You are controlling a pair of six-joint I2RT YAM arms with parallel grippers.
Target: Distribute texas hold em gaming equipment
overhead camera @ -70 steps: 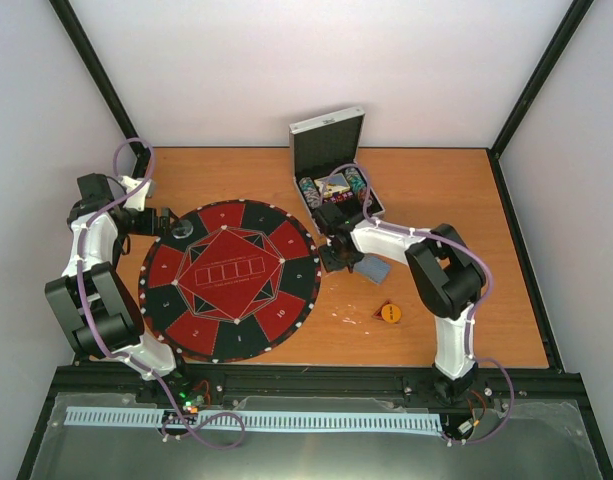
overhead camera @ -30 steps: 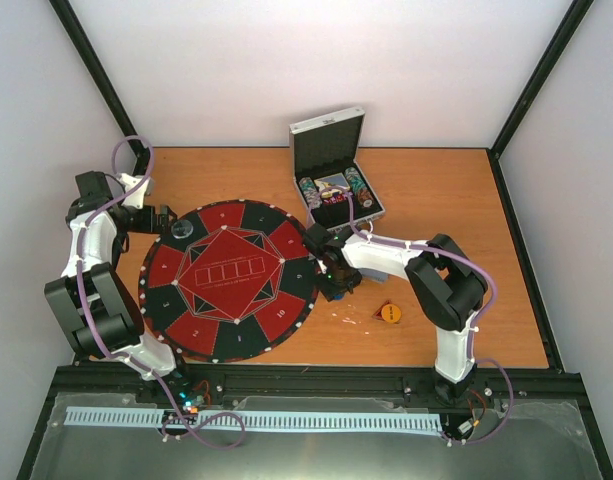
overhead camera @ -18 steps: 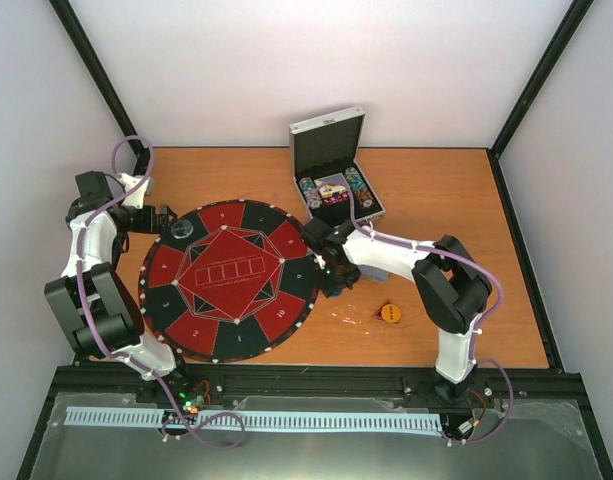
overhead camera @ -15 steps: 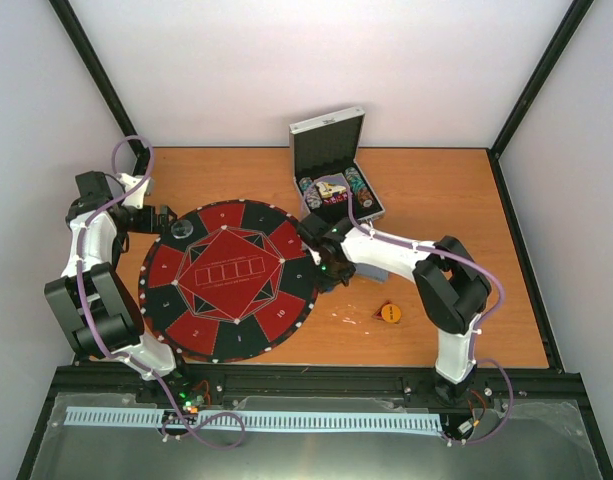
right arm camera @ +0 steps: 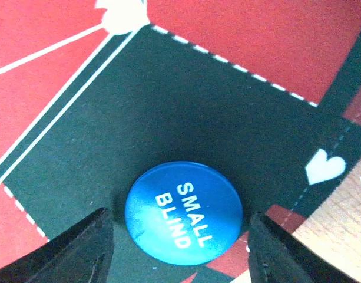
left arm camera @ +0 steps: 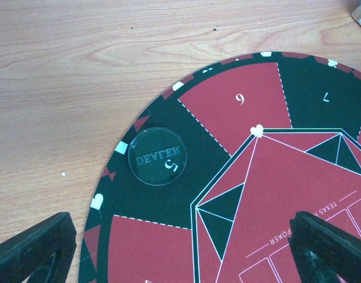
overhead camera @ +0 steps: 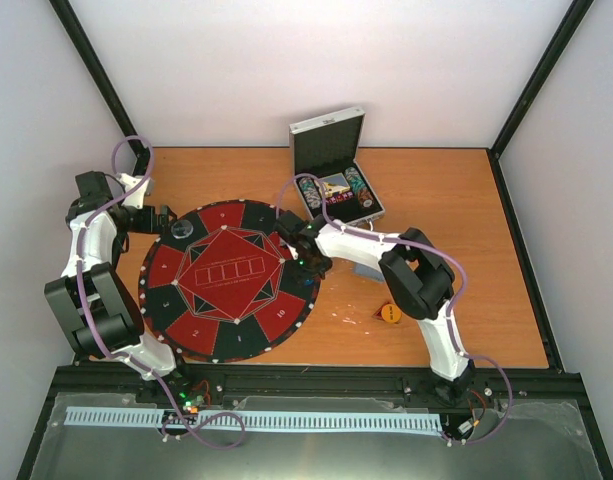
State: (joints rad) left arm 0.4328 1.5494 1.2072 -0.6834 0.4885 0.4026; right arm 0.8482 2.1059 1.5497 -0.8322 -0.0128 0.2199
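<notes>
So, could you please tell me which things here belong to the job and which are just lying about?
Job: blue Small Blind disc, clear Dealer disc, yellow disc, poker chips, grey-blue cards, silver case, round mat.
Lying about: nothing.

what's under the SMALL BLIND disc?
A black segment of the round mat, near its rim. The blue disc hides whatever print lies directly beneath it.

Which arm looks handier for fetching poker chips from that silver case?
Right, probably. The right arm reaches the mat's right edge, close to the silver case holding the poker chips; the left arm sits at the mat's opposite, left side.
</notes>
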